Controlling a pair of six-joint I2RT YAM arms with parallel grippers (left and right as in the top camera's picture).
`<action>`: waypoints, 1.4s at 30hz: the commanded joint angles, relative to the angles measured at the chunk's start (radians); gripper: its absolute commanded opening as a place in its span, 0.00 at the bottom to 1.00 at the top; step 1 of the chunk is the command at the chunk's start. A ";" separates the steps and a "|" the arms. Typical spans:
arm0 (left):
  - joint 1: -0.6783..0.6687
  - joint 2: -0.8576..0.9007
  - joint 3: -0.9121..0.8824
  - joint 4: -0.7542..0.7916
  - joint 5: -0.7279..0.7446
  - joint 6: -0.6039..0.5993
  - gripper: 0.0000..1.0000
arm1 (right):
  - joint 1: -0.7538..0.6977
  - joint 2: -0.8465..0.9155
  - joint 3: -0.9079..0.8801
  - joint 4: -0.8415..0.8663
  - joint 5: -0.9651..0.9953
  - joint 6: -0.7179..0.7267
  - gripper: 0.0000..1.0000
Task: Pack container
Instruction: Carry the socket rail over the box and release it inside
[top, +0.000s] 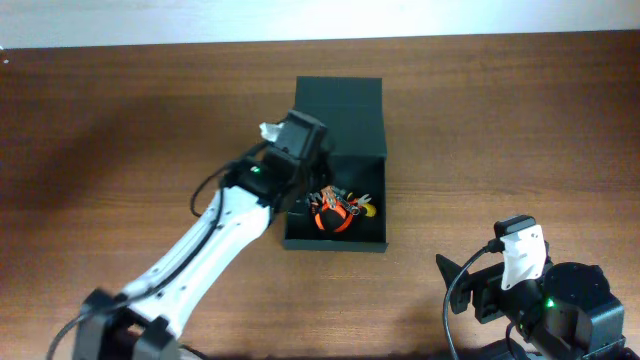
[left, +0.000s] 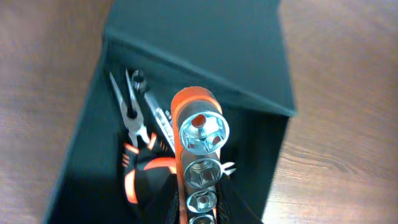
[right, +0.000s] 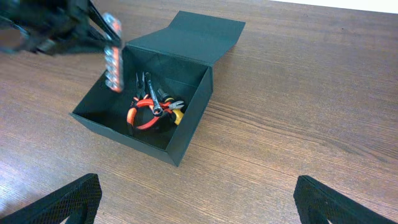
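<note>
Sockets on an orange strip, the socket rail (left: 199, 158), stick out from the left hand (left: 199, 214). Its fingers are closed on the rail's near end. From the left wrist the rail runs straight on from the fingers, with the largest socket at the far tip. From the right wrist it hangs nearly upright below that hand, free end down.

The container (top: 335, 245) lies directly beyond the rail's tip. It is open, with its lid (top: 340, 115) folded back on the side farthest from the hand. On its floor, just left of the rail's tip as the left wrist sees it, lie orange-handled pliers (left: 127, 121) and a wrench (left: 155, 115), touching each other. Another pair of pliers, yellow-handled, lies to the rail's right.

The coming move turns on the rail's long axis, which points down into the container instead of lying along its floor. Lowering it as it stands would probably land it on end or against the pliers. My judgement is that the hand needs to tip the rail toward flat before letting go. How far the tip sits above the floor I cannot tell.

The right hand (right: 199, 202) is spread wide and holds nothing, well above the table (top: 500, 120). The container sits ahead of it and to its left, well apart. The left hand is the nearer one by far and already carries the load.
</note>
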 joint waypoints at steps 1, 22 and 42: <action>-0.027 0.056 0.018 0.004 0.007 -0.133 0.11 | -0.002 -0.002 0.000 0.003 0.005 0.011 0.99; -0.049 0.277 0.018 0.007 -0.001 -0.407 0.20 | -0.002 -0.002 0.000 0.003 0.005 0.011 0.99; -0.049 0.083 0.019 0.025 -0.043 -0.325 0.93 | -0.002 -0.002 0.000 0.003 0.005 0.011 0.99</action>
